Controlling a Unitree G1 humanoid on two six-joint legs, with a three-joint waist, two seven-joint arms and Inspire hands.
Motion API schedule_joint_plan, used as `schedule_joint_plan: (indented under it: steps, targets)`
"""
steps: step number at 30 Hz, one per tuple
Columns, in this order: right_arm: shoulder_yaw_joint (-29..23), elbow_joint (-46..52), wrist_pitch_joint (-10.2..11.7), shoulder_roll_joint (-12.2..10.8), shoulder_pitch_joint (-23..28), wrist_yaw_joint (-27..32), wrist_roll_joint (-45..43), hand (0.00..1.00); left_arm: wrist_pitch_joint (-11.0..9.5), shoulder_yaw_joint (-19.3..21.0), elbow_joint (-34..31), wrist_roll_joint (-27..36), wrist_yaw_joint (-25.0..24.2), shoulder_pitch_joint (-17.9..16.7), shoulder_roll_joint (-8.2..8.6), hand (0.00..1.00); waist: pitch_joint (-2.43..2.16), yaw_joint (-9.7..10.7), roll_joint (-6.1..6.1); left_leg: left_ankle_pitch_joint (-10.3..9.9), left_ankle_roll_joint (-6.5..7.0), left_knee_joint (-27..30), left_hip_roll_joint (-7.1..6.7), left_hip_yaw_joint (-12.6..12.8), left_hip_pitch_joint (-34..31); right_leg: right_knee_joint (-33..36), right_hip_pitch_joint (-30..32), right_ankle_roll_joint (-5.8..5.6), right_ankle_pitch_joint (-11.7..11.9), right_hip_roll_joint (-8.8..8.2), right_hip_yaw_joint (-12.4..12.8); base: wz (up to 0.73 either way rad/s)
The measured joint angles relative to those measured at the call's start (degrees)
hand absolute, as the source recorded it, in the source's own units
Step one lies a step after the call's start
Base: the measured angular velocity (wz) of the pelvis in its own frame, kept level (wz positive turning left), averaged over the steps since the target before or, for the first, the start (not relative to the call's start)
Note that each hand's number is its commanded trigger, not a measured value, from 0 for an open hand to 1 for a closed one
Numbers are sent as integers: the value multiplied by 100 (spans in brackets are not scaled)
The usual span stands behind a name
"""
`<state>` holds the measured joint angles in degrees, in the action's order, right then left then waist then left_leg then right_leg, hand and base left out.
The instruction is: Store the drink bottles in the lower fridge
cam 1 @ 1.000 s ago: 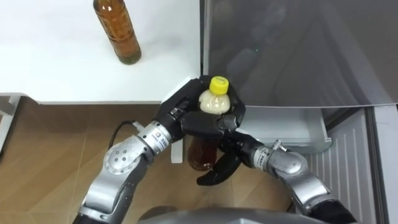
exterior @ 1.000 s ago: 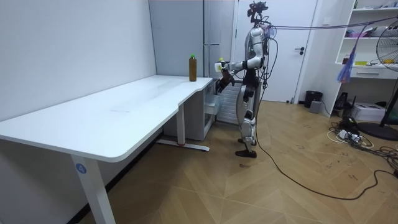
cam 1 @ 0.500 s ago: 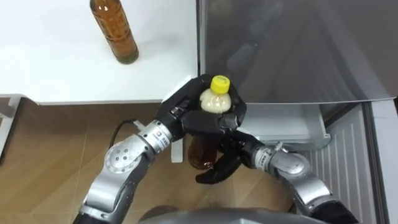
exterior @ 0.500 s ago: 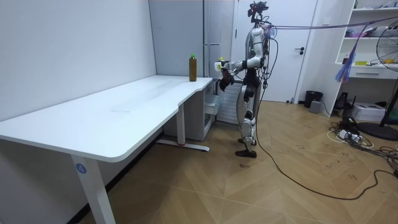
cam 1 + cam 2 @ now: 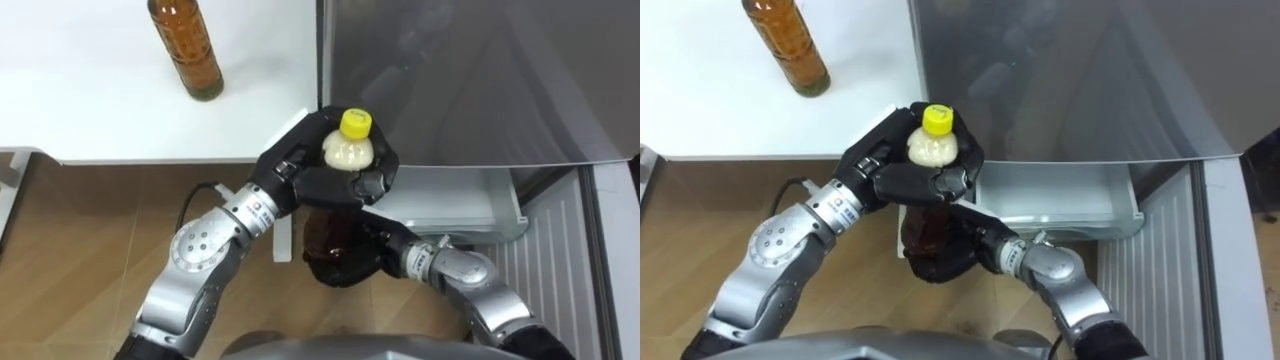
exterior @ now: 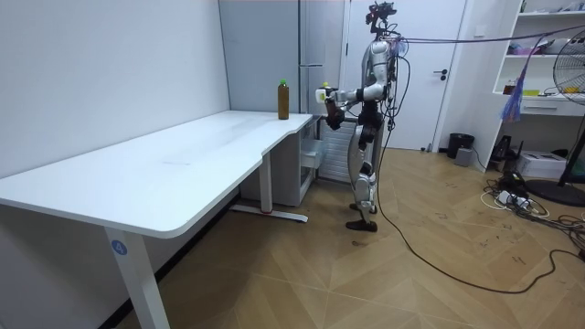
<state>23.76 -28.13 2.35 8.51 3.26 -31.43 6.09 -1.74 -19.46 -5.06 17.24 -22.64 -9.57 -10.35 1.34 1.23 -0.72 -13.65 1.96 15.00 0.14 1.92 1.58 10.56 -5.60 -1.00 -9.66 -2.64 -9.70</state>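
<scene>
The right hand (image 5: pixel 345 268) curls round the base of the yellow-capped bottle (image 5: pixel 325 232) and the left hand (image 5: pixel 320 180) grips its shoulder, holding it upright in the air. One grip should be firm before the other loosens, then lower it level into the open fridge drawer (image 5: pixel 470 222) beyond; a second bottle (image 5: pixel 187 50) stands on the table (image 5: pixel 90 110)

Yellow-capped amber bottle (image 5: pixel 347 153), upright
</scene>
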Motion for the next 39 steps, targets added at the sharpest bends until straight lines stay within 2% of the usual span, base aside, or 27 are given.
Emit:
schedule_joint_plan:
  steps: [9, 17, 23, 32, 33, 34, 39]
  targets:
    - [24, -41, 1, 2, 1, -49, 114, 0, -32, -155, 0, -5, -5, -1, -53, 100, -14, -5, -2, 3, 3, -18, 5, 103, -2, 5, 68, 0, 0, -6, -22, -3]
    - [24, -41, 2, -48, 1, -128, 170, 0, -31, -242, 1, -222, -4, -1, -133, 100, -57, 12, -52, 8, 11, -50, 2, 108, 76, 3, 38, 0, 0, -21, -45, 0]
    - [28, -38, 2, -131, 2, -226, 356, 0, -30, -274, 1, -345, 1, -5, -176, 100, -38, 5, -107, 8, 11, -115, 2, 107, 110, 0, -15, 0, 0, -18, -6, 0]
    - [102, -36, 3, -149, 7, -254, 846, 0, -15, -330, 3, -562, -15, -14, -181, 100, -36, 8, -100, 10, 12, -136, 6, 122, 106, 1, 10, 0, 0, -11, -6, 0]
    - [114, -38, 3, -147, 7, -254, 918, 19, -15, -330, 3, -562, -15, -13, -181, 100, -37, 6, -100, 10, 12, -133, 5, 122, 106, 1, 10, 0, 0, -12, -7, 0]
    - [133, -38, 3, -142, 7, -259, 1033, 100, -16, -325, 3, -562, -13, -12, -180, 100, -37, 11, -100, 10, 12, -115, 3, 115, 110, -1, 9, 0, 0, -14, -9, 0]
    - [132, -38, 2, -145, 7, -271, 1224, 100, -16, -316, 7, -562, -3, -12, -181, 100, -20, 6, -75, 10, 13, -119, 1, 107, 110, -10, 10, 0, 0, -14, -2, 0]
